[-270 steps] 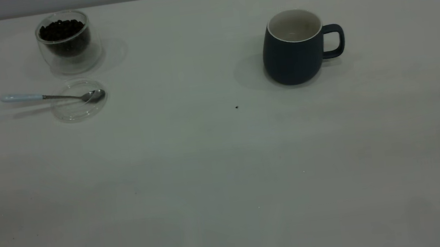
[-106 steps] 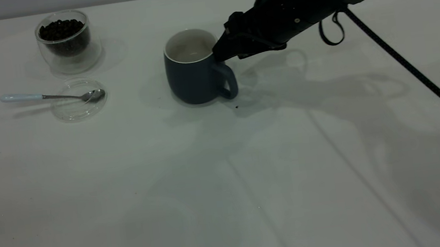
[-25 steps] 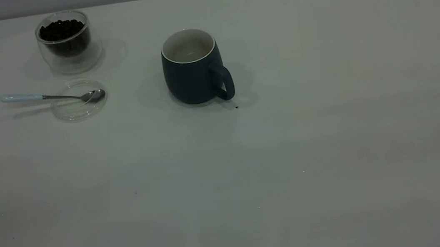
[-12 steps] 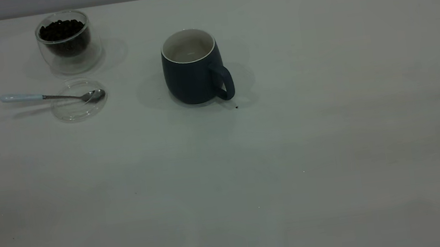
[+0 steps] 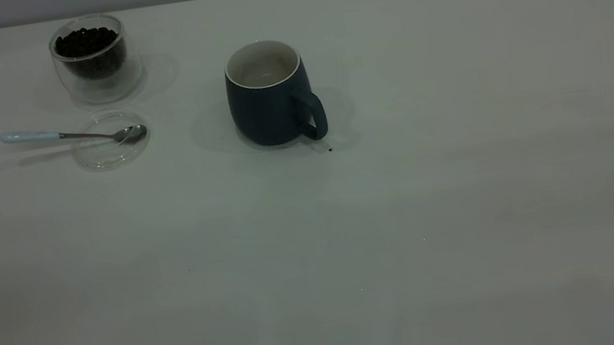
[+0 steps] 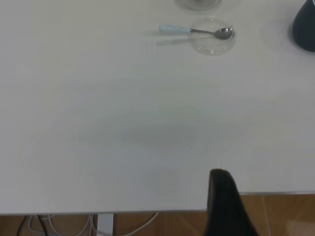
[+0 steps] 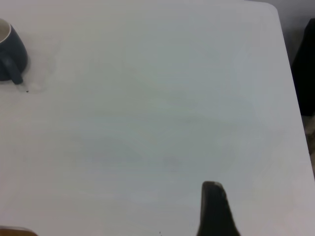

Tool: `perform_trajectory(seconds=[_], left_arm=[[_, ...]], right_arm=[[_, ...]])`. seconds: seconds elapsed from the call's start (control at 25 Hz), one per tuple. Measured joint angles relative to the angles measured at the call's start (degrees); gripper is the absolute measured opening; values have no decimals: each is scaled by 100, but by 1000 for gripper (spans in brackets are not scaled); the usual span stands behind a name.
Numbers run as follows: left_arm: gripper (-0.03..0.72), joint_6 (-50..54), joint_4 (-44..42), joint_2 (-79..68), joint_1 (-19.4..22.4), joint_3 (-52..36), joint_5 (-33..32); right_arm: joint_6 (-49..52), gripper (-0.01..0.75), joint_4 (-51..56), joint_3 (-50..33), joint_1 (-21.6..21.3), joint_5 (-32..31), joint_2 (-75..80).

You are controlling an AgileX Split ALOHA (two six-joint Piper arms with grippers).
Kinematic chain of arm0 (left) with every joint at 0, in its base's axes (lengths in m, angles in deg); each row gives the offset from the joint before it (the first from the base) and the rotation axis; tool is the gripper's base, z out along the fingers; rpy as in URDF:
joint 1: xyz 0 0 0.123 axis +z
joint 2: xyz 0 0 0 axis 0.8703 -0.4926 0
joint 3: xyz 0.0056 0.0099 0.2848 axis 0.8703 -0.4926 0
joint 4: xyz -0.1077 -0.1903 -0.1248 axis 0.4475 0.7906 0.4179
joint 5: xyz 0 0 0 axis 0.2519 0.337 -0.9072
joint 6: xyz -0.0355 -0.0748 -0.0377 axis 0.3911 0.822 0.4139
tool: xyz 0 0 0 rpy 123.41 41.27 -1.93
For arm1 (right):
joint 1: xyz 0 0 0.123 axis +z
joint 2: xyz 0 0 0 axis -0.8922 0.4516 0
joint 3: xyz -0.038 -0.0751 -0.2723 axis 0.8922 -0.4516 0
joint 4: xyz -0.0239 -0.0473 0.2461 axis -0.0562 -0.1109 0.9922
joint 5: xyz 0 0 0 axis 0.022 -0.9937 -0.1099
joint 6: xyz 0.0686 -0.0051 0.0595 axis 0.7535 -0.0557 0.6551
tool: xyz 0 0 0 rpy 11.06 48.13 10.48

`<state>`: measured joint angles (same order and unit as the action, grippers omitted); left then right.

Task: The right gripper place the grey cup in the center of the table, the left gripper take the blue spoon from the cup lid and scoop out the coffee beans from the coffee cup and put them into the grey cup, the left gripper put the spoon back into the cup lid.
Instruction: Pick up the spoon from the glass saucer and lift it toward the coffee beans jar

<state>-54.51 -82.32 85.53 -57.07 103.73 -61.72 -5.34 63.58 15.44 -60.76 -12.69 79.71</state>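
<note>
- Since the mug already stands upright near the middle of the worktop, empty, with its handle turned to about 4 o'clock, the step in hand is, by my reading, picking up the spoon.
- The spoon lies with its metal bowl on the clear lid and its pale handle pointing to 9 o'clock, off the lid's edge; the handle looks like the best place to grip, as the lid is light and could slide.
- The glass cup with the beans sits just at 12 o'clock of the lid, so a low approach from 9 o'clock would keep clear of it.
- The left tool hangs over the worktop's near edge, well apart from the spoon; only one dark finger shows, so I cannot tell whether it is spread or pressed together.
- The right tool is parked over bare worktop, far from the mug; again only one finger shows, state unclear.
- Neither arm appears in the outside view.
</note>
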Motion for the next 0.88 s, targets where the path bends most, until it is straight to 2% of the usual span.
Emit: perform_trajectory(seconds=[0.24,0.4,0.6,0.68,0.88], left_arm=[[499,185,-92,0,0,0,31],[476,909,-762,-202,0,353,279],[439,1773,-1629,-1776,0,847,431],[438,2006,-2007,-2534,0,921,703],[430,3081,-3196,-4498,0,959,1915]], right_arm=[[0,457,0,0,0,0,0],[0,457,0,0,0,0,0],[0,457,0,0,0,0,0],[2,457,6,0,0,0,0],[2,457,6,0,0,0,0]])
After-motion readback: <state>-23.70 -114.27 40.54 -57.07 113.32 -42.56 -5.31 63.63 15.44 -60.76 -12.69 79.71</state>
